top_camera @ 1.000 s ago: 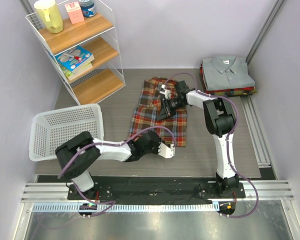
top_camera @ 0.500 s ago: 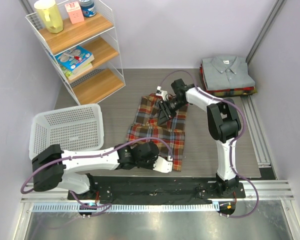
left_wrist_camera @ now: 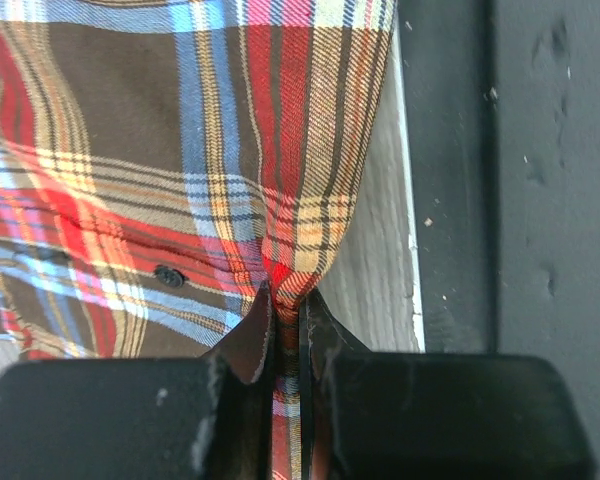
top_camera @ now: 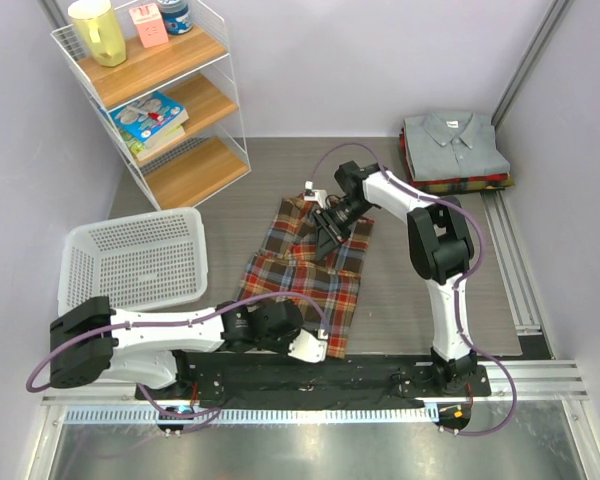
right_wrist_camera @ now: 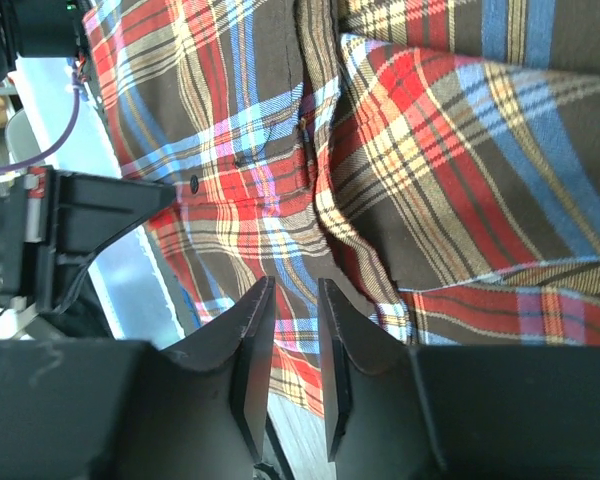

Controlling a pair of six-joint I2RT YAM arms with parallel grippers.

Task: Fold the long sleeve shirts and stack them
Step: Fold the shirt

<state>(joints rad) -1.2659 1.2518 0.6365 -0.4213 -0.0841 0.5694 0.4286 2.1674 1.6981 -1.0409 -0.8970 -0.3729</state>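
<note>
The plaid flannel shirt (top_camera: 305,280) lies spread on the table between the arms, its near hem at the table's front edge. My left gripper (top_camera: 318,345) is shut on that hem's near left corner; in the left wrist view the cloth (left_wrist_camera: 180,150) bunches into the closed jaws of the left gripper (left_wrist_camera: 288,300). My right gripper (top_camera: 325,228) hovers over the shirt's far part. Its jaws stand a narrow gap apart in the right wrist view (right_wrist_camera: 295,290), with plaid cloth (right_wrist_camera: 460,150) below and nothing pinched. A stack of folded shirts, grey collared one on top (top_camera: 452,145), sits at the far right.
A white mesh basket (top_camera: 130,260) stands at the left. A wire shelf (top_camera: 165,100) with books and bottles stands far left. The black base strip (top_camera: 280,370) runs along the near edge, also in the left wrist view (left_wrist_camera: 500,200). A metal rail (top_camera: 510,260) runs down the right side.
The left gripper has dragged the shirt's near hem toward the front edge and to the left, stretching the shirt out. The right gripper has moved a little nearer with it.
</note>
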